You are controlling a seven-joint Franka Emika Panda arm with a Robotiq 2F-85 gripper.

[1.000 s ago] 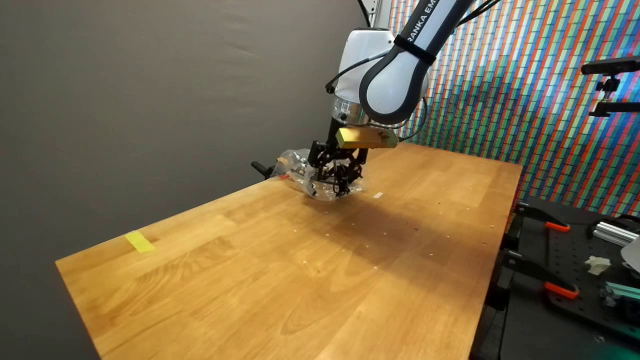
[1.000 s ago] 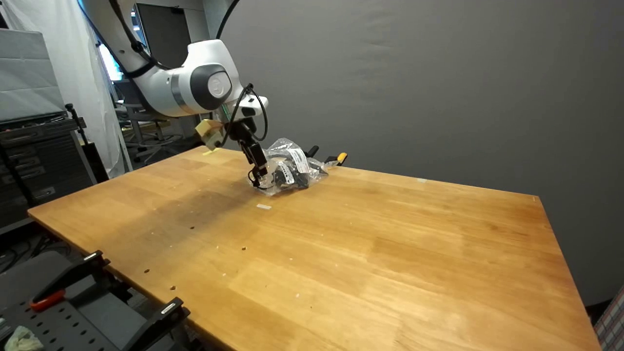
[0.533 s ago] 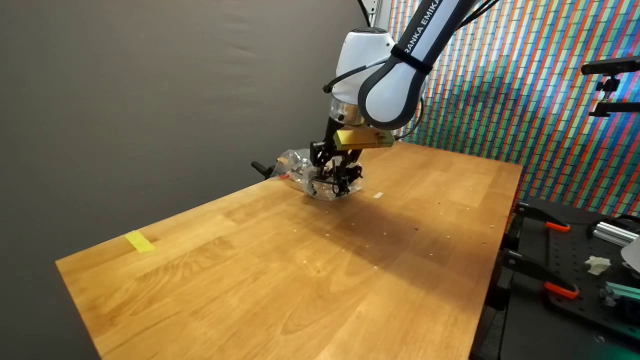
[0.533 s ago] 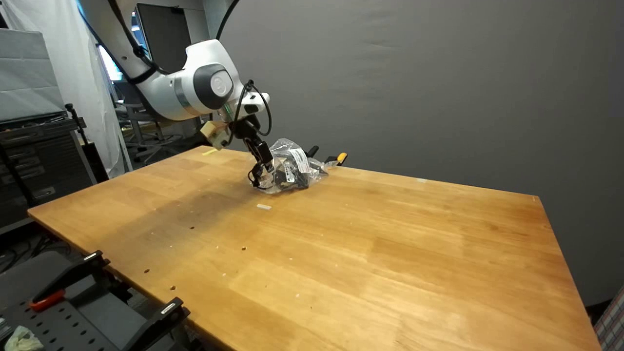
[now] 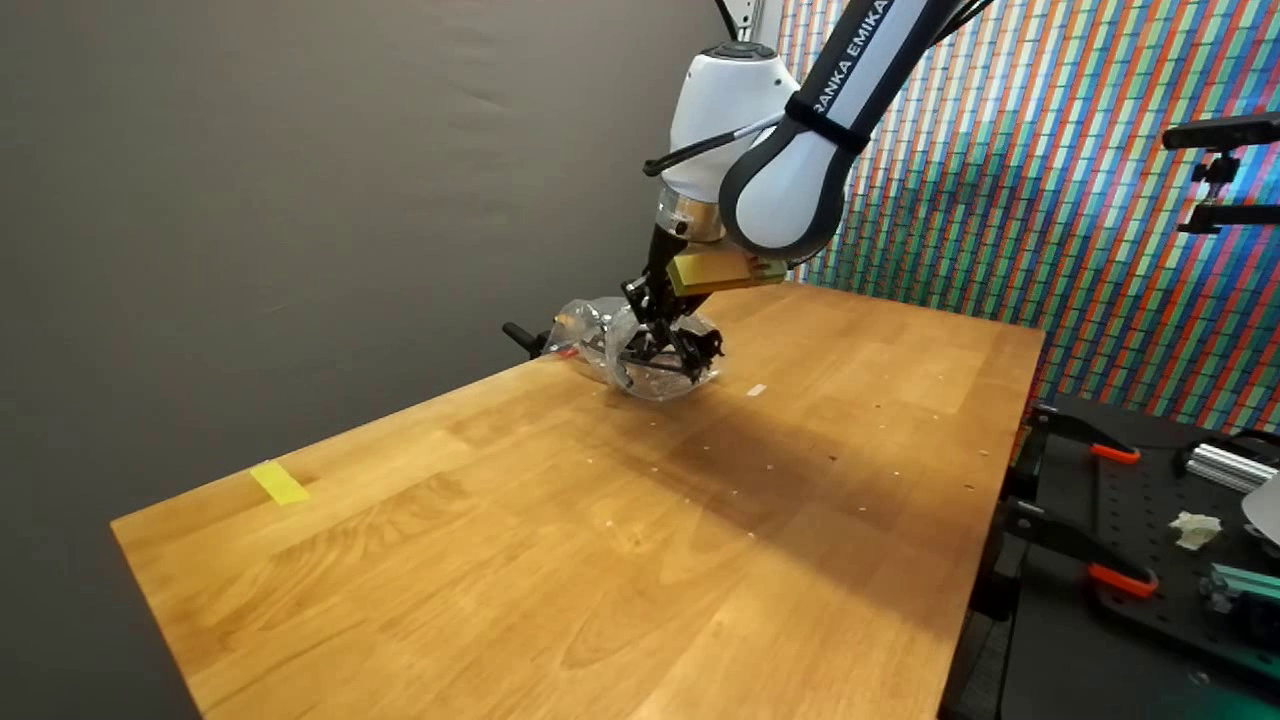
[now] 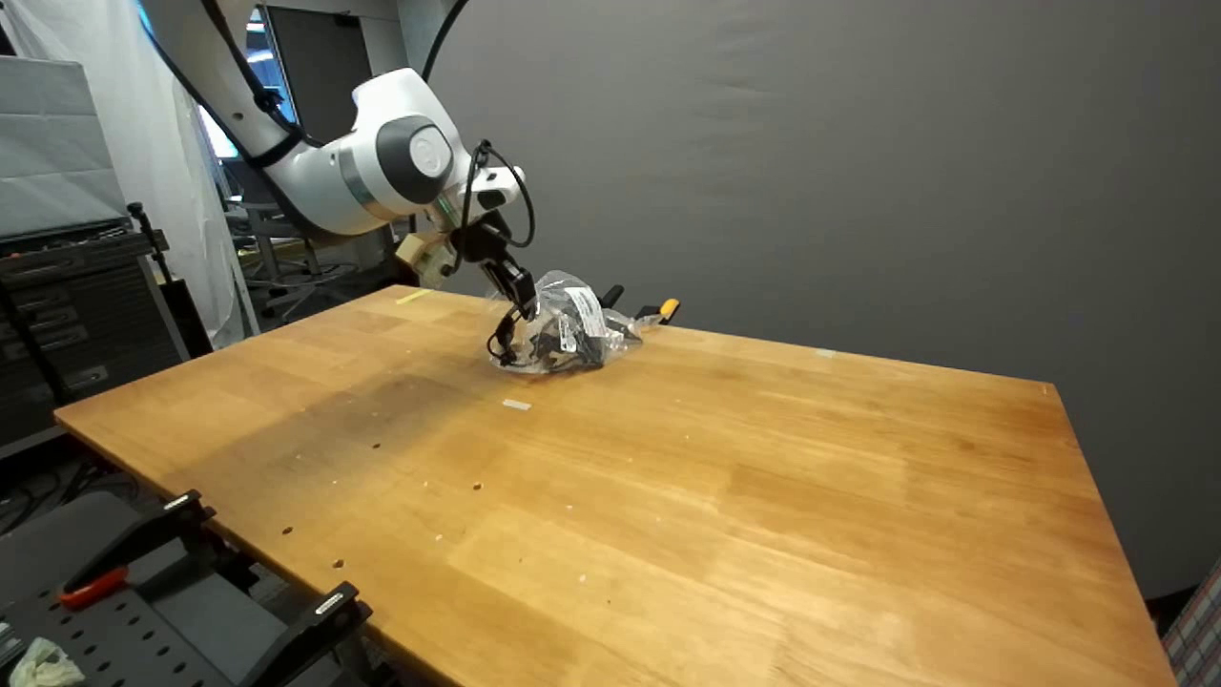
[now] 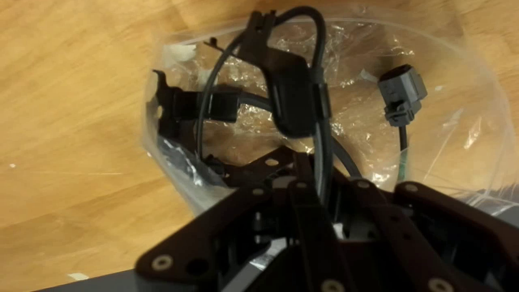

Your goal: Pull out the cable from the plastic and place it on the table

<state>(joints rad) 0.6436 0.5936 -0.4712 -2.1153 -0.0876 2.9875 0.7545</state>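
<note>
OK, hand (image 7: 329,183) in tight pinch on blk cable (image 7: 323,156), clear plastic bag (image 7: 361,101) on tbl (image 6: 763,496).

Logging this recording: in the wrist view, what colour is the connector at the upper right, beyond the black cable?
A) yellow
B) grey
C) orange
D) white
B: the connector shows mid-grey in the wrist view, lighter than the near-black cable to its left.

Glossy, crinkled plastic bag (image 7: 357,113), smooth wooden table (image 6: 725,496), and a cable (image 7: 323,152) of probably matt plastic.
</note>
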